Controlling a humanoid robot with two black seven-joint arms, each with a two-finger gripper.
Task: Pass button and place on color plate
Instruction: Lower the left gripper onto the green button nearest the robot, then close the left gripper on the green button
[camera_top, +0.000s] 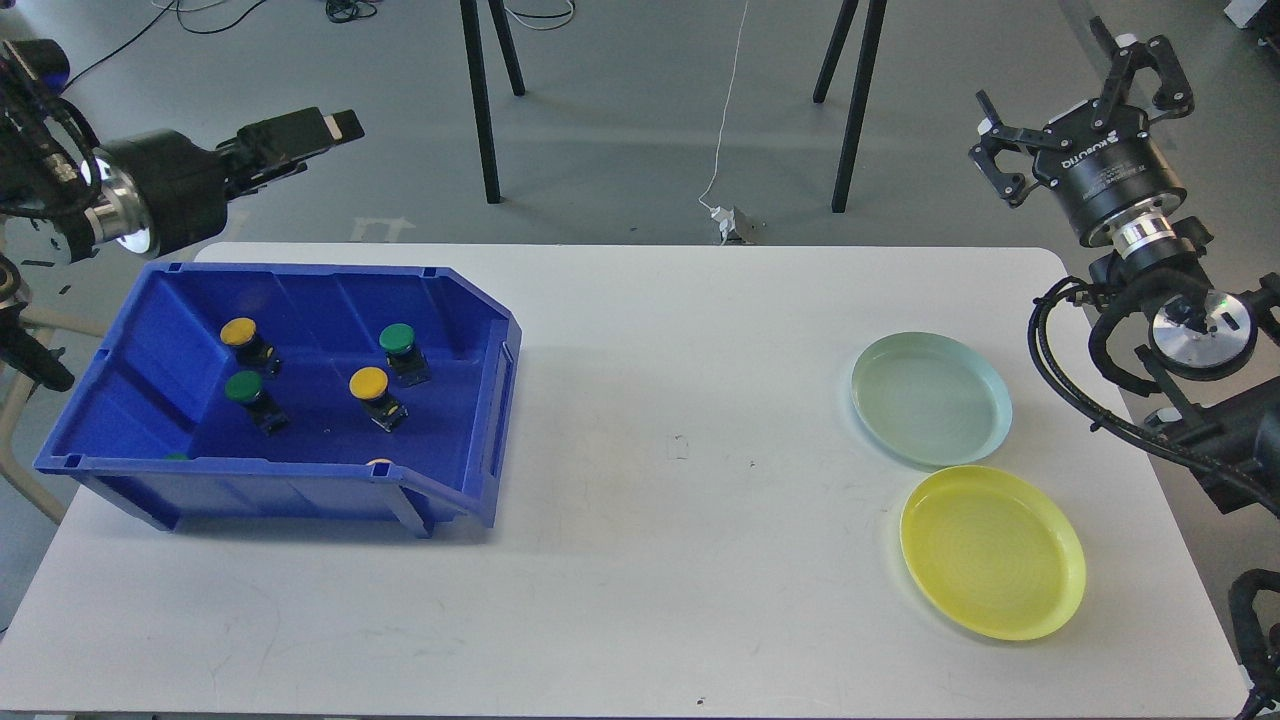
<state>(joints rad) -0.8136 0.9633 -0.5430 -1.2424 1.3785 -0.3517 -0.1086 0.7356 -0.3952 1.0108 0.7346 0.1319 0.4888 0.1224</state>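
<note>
Left fingers: we see our left gripper (335, 128) above the table's far-left edge, its fingers pressed together, grasping nothing.
Right fingers: our right gripper (1085, 85) is spread wide, empty.
Buttons: yellow (239, 332), (368, 382) and green (397, 339), (243, 387) lie inside the blue bin (300, 490).
Plates: green plate (931, 399) touches yellow plate (992, 551) on our right.

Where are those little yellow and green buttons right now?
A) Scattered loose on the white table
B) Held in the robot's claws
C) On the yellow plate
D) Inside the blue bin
D: the yellow-capped buttons and green-capped buttons all sit inside the blue bin, while the yellow plate and the pale green plate hold nothing.
</note>
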